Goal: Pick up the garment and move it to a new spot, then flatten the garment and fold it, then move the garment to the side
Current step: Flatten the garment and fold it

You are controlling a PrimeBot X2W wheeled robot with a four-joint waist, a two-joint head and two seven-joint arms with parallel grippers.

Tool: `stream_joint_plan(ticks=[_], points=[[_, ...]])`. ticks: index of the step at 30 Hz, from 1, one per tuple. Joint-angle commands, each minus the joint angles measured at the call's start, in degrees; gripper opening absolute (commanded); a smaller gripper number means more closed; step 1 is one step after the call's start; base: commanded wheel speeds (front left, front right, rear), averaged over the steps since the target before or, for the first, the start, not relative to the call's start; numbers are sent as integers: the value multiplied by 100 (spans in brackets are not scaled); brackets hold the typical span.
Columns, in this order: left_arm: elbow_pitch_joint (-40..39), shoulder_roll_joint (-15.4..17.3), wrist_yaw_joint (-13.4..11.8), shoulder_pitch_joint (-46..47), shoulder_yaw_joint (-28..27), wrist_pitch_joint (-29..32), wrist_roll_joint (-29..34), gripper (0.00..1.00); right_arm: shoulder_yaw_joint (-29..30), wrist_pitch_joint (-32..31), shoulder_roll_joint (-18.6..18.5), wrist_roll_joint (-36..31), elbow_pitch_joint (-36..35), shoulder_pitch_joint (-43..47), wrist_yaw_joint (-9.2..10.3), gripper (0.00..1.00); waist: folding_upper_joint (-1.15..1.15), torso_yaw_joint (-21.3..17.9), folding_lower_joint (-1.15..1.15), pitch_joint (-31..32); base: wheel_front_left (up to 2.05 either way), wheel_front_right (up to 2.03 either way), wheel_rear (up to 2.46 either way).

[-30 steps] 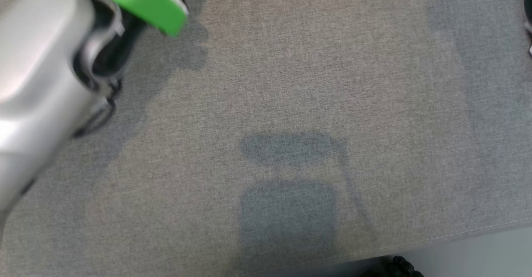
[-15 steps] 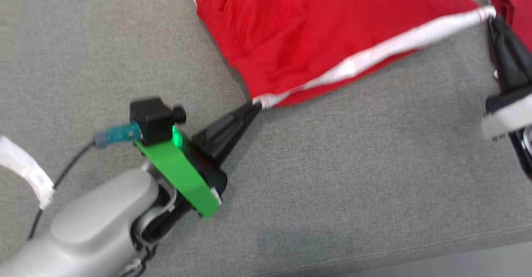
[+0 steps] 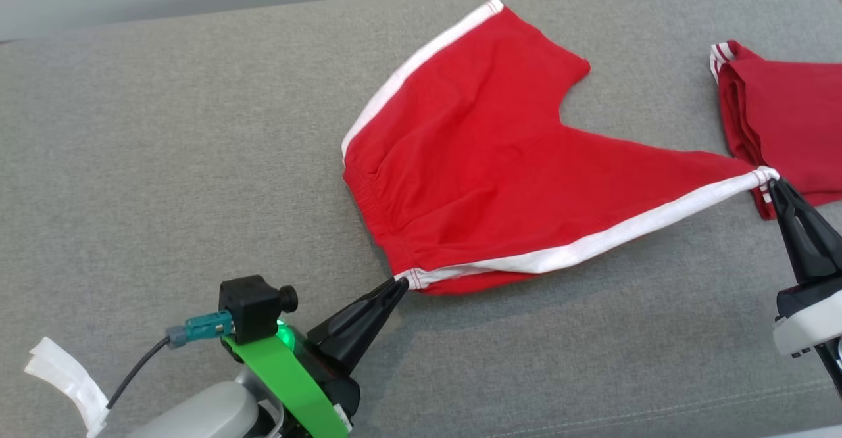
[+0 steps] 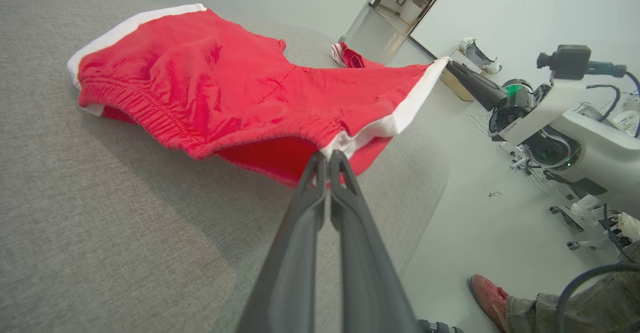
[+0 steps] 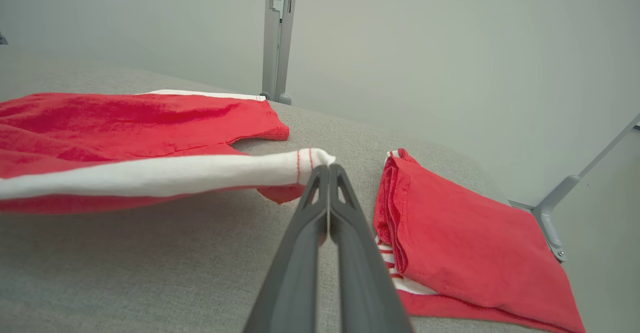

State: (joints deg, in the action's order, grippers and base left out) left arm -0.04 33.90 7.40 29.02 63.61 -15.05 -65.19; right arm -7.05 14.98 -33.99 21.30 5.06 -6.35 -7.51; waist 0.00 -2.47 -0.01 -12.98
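Grey cushion, red white-trimmed shorts stretched, left end effector and right end effector pinching opposite corners

Left forearm pale grey; green bracket carries a black camera cube with teal plug and black cable. Fingers long, dark, tapered. Right wrist housing white.

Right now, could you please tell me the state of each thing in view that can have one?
shorts: unfolded, stretched along the white stripe between both tools, near edge lifted off the cushion.
left tool: shut on the waistband corner.
right tool: shut on the leg-hem corner.
folded garment: folded, lying on the cushion, not gripped.
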Motion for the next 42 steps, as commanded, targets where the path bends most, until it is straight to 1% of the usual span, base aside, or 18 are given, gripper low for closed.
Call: stream_joint_plan(ticks=[1,4,9,13,16,18,21,24,31,37,42], points=[[-21,-35,13,-85,-61,-15,-89,0,14,-28,26,-33,-67,46,6,0,0,116,1,162,0,0,0],[-36,-219,14,-112,-168,-15,-258,0,68,-195,-1,-47,-125,5,6,0,0,208,1,138,0,0,0],[49,-680,14,94,-422,-14,-934,0,-101,-584,-46,105,203,-604,6,0,0,403,1,-57,0,0,0],[115,-983,14,307,-697,-15,-1488,0,-277,-892,-97,157,565,-1371,6,0,0,599,1,-321,0,0,0],[131,-1156,14,461,-932,-14,-1862,0,-376,-991,-126,182,915,-1958,6,0,0,757,1,-524,0,0,0],[156,-1251,14,569,-1036,-3,-2099,0,-510,-1073,-205,105,1120,-2341,6,0,0,876,1,-670,0,0,0],[222,-1364,14,737,-1207,4,-2384,0,-702,-1183,-251,160,1403,-2933,6,0,0,1020,1,-879,0,0,0],[292,-1546,15,850,-1381,54,-2681,0,-985,-1307,-278,195,1700,-3505,6,0,0,1140,1,-1082,0,0,0],[895,-1767,15,1125,-1586,402,-2960,0,-1729,-1318,-139,456,2614,-4777,6,0,0,1329,1,-1491,0,0,0],[1081,-1964,15,1369,-1755,579,-2953,0,-2318,-1137,-51,552,3357,-5645,6,0,0,1490,1,-1773,0,0,0],[1248,-2092,15,1536,-1836,683,-2843,0,-2687,-917,24,621,3892,-6227,6,0,0,1578,1,-1973,0,0,0]])
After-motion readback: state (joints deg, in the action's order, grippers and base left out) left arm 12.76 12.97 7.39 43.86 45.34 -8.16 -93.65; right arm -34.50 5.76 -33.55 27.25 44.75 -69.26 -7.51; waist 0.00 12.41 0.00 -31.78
